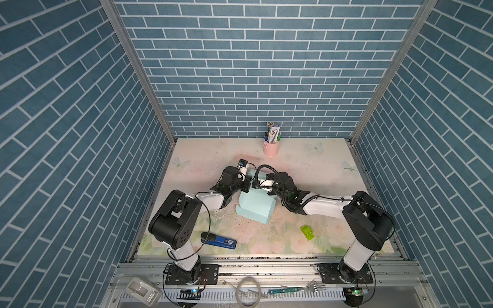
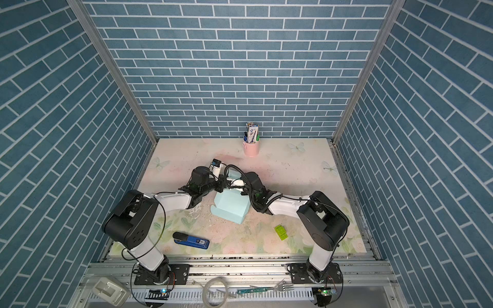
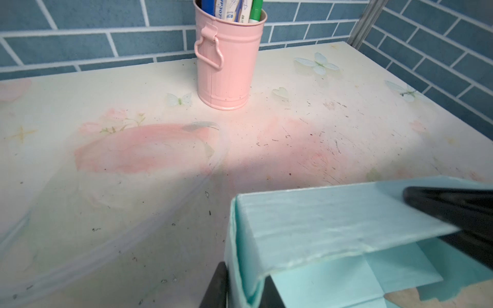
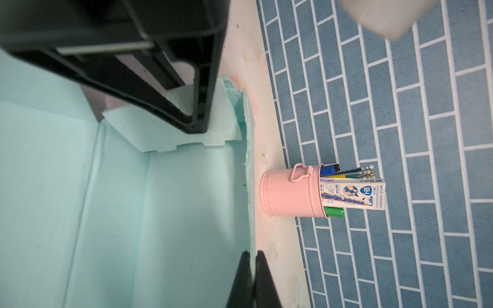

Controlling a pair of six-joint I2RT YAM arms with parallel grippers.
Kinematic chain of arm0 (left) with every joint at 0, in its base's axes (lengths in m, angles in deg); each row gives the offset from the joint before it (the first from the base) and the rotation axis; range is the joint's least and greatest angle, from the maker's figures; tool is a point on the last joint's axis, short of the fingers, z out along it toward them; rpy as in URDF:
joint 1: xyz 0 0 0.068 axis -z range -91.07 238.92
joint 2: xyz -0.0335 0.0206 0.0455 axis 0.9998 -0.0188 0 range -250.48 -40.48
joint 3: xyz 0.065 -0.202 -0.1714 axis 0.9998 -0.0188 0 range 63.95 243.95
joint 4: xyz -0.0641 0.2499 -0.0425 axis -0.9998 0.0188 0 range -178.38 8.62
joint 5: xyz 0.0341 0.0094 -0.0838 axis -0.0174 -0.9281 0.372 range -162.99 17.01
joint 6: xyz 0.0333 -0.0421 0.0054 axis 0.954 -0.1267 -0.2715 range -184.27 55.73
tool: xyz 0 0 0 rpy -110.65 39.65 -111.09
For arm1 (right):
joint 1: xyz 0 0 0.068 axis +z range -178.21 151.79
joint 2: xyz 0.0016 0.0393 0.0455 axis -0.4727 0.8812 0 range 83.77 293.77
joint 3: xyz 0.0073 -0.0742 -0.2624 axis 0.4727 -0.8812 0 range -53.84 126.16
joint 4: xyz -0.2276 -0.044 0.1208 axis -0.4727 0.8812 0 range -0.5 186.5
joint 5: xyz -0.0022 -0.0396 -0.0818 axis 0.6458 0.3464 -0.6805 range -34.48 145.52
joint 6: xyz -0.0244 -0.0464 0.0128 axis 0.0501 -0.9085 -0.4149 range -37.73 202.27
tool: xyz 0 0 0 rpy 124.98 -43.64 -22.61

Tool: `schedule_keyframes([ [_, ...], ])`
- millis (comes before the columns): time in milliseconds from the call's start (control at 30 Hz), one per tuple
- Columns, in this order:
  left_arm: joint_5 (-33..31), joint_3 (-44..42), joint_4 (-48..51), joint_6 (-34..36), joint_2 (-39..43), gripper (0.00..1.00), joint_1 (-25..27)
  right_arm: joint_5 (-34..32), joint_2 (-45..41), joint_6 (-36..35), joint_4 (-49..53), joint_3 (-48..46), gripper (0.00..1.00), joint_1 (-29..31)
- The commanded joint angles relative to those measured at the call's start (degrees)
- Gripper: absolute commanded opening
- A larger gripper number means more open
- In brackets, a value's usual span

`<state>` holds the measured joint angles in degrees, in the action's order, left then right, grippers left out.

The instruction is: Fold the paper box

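Note:
The pale mint paper box (image 1: 255, 210) (image 2: 230, 210) lies half-formed at the table's middle, open side up. Both grippers meet at its far end. In the left wrist view my left gripper (image 3: 245, 290) has one finger outside and one inside a doubled-over end wall (image 3: 333, 224), closing on it. In the right wrist view my right gripper (image 4: 253, 280) is shut on the thin far wall (image 4: 186, 213), near that corner. The left gripper's black fingers (image 4: 205, 80) show there, over the tucked flaps. In both top views the wrists hide the fingertips.
A pink pot of pens (image 1: 271, 148) (image 3: 226, 66) (image 4: 290, 194) stands at the back wall behind the box. A blue stapler (image 1: 218, 240) lies front left and a green toy brick (image 1: 306, 232) front right. A fork (image 1: 314, 287) and tubing lie on the front rail.

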<state>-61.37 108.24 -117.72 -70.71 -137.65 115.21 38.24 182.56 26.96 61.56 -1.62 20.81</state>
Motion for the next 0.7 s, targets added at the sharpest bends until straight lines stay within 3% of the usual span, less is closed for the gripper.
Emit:
schedule_keyframes([
  [0,-0.67,-1.17,-1.68,0.37,2.09,0.17,0.67,0.86,-1.01,2.22,-1.02,0.50,0.00,-0.12],
  [433,-4.37,-2.02,1.11,-3.31,4.28,0.09,1.14,1.61,-1.54,7.17,-1.53,0.77,0.00,-0.45],
  [667,-9.42,-2.07,7.03,-8.01,7.14,0.08,1.93,5.42,-7.40,18.02,1.07,-0.10,0.40,-0.61],
])
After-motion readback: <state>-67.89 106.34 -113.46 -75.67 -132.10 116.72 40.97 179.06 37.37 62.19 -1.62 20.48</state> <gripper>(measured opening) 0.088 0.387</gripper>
